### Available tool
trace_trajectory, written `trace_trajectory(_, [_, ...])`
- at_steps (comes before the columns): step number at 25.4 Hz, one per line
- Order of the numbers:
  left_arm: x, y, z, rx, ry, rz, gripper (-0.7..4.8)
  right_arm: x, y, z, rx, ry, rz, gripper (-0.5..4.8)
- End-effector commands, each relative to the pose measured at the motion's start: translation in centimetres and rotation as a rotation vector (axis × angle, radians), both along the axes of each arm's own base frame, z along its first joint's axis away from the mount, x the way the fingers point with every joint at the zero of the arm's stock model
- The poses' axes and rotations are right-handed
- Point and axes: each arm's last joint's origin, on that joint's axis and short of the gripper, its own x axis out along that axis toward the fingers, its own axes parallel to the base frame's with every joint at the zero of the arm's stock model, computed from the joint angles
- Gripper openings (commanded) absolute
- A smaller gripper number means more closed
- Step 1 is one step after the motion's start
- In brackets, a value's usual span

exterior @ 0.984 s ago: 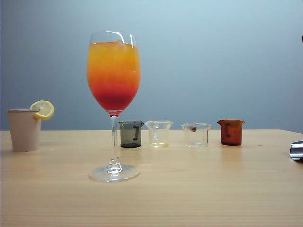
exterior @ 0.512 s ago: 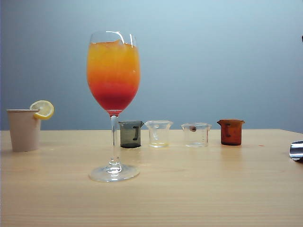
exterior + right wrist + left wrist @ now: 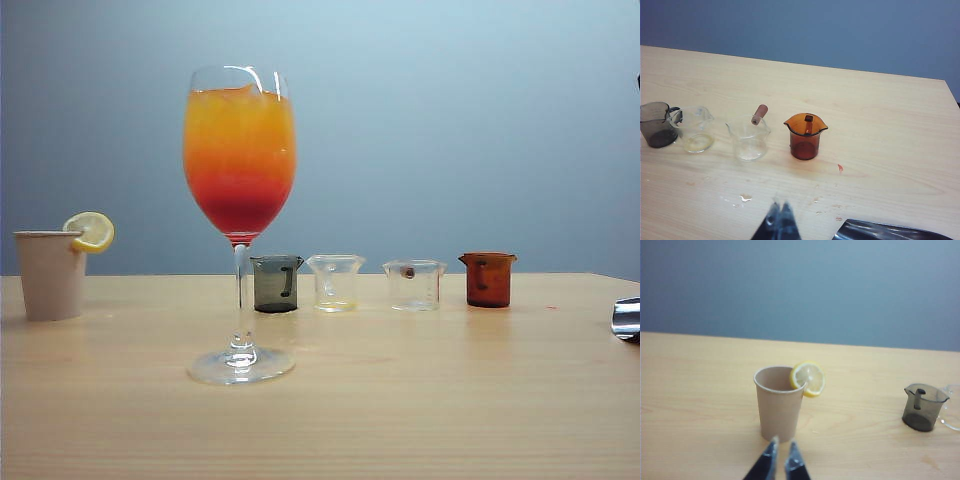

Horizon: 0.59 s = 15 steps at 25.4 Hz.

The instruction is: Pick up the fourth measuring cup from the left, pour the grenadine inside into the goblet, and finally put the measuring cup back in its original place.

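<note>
The fourth measuring cup (image 3: 488,280), tinted red-brown, stands upright at the right end of the row of cups; I cannot tell if liquid remains in it. The right wrist view shows it (image 3: 805,137) well ahead of my right gripper (image 3: 781,207), which is shut and empty over the table. The goblet (image 3: 240,160) stands at front left, orange on top, with dark red grenadine (image 3: 238,205) settled low in the bowl. My left gripper (image 3: 782,444) sits just short of a paper cup (image 3: 779,405), its tips a little apart, holding nothing. Neither gripper shows in the exterior view.
A smoky grey cup (image 3: 275,283) and two clear cups (image 3: 335,283) (image 3: 414,285) complete the row. The beige paper cup (image 3: 50,275) with a lemon slice stands far left. A shiny metallic object (image 3: 627,318) lies at the right edge. Small spills (image 3: 746,198) dot the wood.
</note>
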Motion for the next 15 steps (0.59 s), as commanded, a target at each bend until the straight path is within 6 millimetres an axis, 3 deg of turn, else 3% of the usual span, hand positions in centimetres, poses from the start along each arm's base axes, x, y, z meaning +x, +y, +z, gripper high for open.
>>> trace_trajectory(1, [-0.04,0.01,0.27,0.003,-0.018,0.001,0.24,0.00,0.01,0.30,0.006,-0.021,0.002,-0.05])
trace_trajectory(15, [-0.03,0.01,0.17,0.003,-0.008,-0.001,0.24,0.00,0.01,0.32,0.006,-0.022,0.001,-0.05])
